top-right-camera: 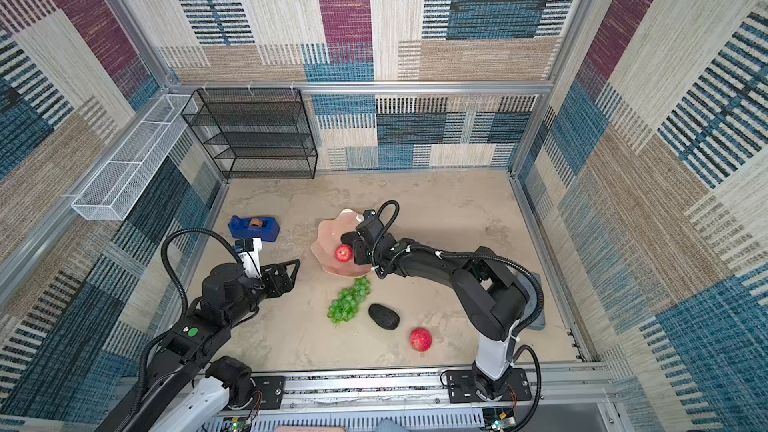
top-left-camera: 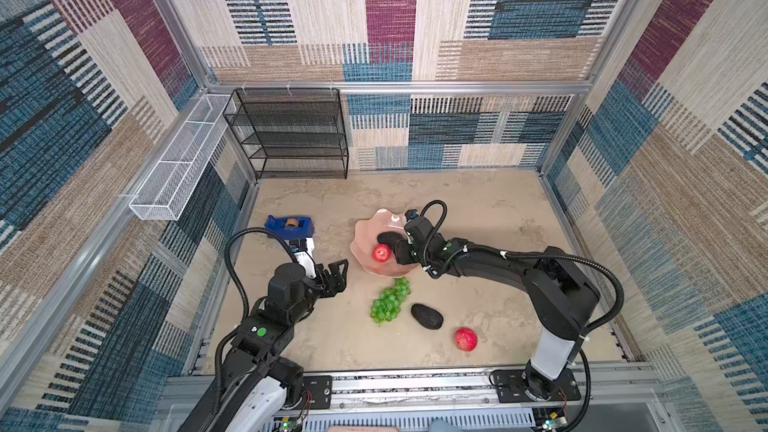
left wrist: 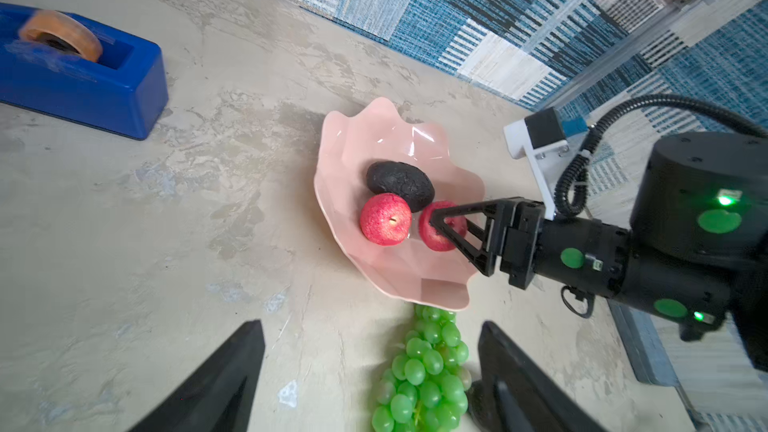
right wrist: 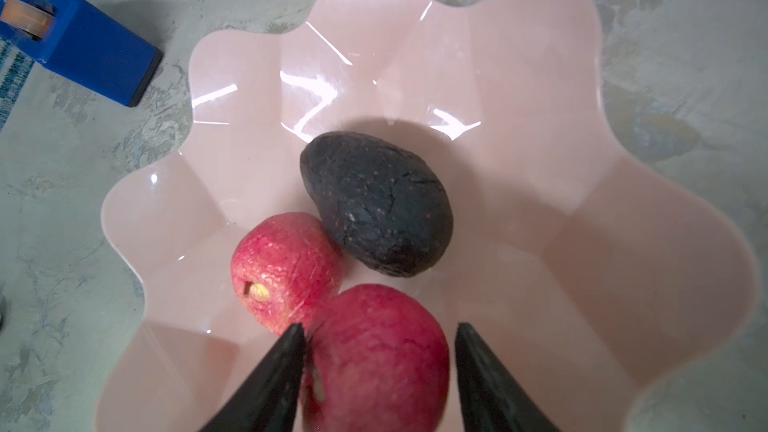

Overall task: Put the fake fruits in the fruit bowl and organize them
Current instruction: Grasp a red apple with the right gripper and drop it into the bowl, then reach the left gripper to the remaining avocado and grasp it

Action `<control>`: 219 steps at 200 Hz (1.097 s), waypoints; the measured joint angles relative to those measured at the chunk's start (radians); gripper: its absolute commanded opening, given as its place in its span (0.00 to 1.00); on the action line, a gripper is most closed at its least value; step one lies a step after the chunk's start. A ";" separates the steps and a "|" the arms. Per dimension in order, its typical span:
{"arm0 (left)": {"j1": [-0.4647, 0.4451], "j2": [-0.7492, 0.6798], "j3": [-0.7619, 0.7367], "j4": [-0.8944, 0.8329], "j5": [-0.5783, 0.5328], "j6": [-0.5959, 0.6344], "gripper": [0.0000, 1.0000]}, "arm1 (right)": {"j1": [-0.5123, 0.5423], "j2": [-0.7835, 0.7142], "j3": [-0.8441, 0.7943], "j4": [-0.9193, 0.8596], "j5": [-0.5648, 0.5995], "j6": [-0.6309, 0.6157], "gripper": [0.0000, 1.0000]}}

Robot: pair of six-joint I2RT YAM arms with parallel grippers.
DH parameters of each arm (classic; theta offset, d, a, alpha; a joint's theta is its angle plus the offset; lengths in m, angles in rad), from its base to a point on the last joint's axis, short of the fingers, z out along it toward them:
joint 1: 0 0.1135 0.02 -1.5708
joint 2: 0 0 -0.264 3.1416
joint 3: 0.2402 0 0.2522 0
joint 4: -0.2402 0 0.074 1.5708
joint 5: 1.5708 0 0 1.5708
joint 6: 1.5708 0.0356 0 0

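Note:
The pale-pink fruit bowl (top-left-camera: 365, 226) (right wrist: 582, 201) holds a dark avocado (right wrist: 378, 205) and a red apple (right wrist: 286, 268). A second apple (right wrist: 378, 355) sits in the bowl between the fingers of my right gripper (right wrist: 379, 328). One finger is against it, the other stands off with a gap, so the gripper is open. On the table nearer the front lie green grapes (top-left-camera: 390, 300), another avocado (top-left-camera: 427, 316) and a third apple (top-left-camera: 466, 339). My left gripper (left wrist: 370, 326) hovers open and empty left of the grapes (left wrist: 428, 371).
A blue tape dispenser (top-left-camera: 289, 226) stands left of the bowl, behind my left arm. A black mesh shelf (top-left-camera: 291, 135) is at the back left, with a white wire basket (top-left-camera: 178, 168) on the left wall. A grey pad (top-right-camera: 536, 305) lies by the right wall.

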 measured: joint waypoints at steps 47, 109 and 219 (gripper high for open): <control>0.000 0.058 0.013 0.034 0.123 0.021 0.81 | -0.010 -0.126 -0.022 0.002 0.031 0.009 0.81; -0.186 0.287 0.058 0.043 0.309 0.018 0.76 | -0.093 -0.440 -0.232 -0.002 0.124 0.016 1.00; -0.656 0.727 0.257 -0.041 0.148 -0.201 0.79 | -0.266 -0.684 -0.429 -0.013 0.124 0.014 1.00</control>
